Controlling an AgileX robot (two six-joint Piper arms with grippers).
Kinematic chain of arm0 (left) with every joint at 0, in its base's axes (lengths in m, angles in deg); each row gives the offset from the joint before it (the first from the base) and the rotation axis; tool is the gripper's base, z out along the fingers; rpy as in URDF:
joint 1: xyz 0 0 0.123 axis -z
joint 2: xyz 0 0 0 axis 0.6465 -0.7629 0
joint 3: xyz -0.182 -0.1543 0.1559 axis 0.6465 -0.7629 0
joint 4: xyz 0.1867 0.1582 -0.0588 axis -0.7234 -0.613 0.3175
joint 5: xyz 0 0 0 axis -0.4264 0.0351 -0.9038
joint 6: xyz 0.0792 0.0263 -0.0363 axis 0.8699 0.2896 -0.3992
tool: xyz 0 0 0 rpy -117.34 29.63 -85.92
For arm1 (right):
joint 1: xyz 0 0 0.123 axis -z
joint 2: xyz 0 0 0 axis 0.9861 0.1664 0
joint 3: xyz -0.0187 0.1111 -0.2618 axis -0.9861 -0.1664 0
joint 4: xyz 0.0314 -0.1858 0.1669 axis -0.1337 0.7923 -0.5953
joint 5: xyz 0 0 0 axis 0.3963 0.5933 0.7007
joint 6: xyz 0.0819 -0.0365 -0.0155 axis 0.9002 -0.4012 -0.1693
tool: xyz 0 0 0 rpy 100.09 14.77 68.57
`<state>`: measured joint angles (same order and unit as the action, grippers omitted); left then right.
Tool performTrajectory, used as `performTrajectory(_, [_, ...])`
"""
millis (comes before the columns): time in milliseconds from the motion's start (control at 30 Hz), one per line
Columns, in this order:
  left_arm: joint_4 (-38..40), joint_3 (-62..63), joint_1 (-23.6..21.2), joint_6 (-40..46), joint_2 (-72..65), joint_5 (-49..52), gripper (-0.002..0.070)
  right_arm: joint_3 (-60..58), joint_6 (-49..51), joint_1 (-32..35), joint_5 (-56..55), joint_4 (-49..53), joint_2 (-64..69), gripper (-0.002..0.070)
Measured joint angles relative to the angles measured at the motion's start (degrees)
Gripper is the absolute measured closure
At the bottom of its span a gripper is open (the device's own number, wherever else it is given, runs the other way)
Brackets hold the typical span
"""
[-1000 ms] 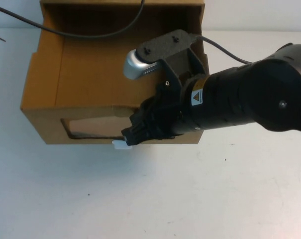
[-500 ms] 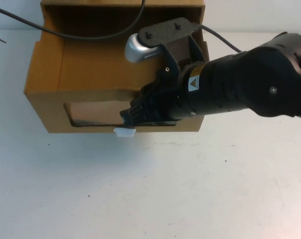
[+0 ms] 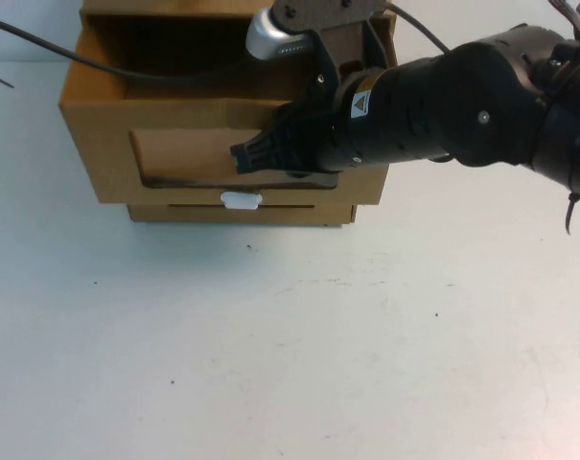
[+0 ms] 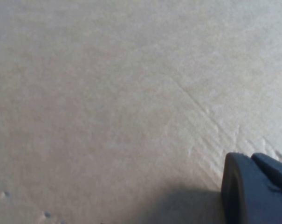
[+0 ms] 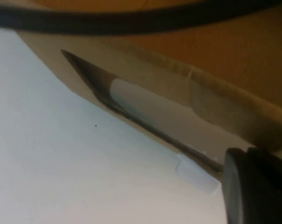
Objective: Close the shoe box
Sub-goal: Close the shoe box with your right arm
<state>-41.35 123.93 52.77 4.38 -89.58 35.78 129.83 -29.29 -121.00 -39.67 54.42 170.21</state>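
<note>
The shoe box [image 3: 184, 182] is brown cardboard and stands at the table's far side. Its drawer front has a clear window [image 3: 179, 158] with a small white pull tab [image 3: 241, 200] below it. The drawer's open top [image 3: 174, 81] still shows behind the front panel. My right gripper [image 3: 247, 156] is shut, its tip pressed against the front panel at the window and above the tab. The right wrist view shows the tab [image 5: 196, 173] and window [image 5: 145, 105] beside the right gripper [image 5: 252, 156]. My left gripper [image 4: 251, 161] hangs shut over brown cardboard, outside the high view.
A brown cardboard edge [image 3: 299, 215] shows beneath the drawer front. A black cable [image 3: 98, 65] runs across the box's open top. White table [image 3: 290, 345] stretches in front of the box.
The drawer front has slid toward the back of the table, into the box. My right gripper moved back with it, staying against the front panel.
</note>
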Motion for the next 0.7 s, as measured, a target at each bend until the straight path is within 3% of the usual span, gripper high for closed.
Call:
performTrajectory(233, [0.00,0.00,0.00,0.00,0.00,0.00,0.0677,5.00,0.00,1.89,1.29,-0.25,3.00,0.0687])
performTrajectory(700, [0.00,0.00,0.00,-0.90,0.00,0.21,0.0677,8.13,-0.83,2.09,16.15,0.26,0.40,0.0687])
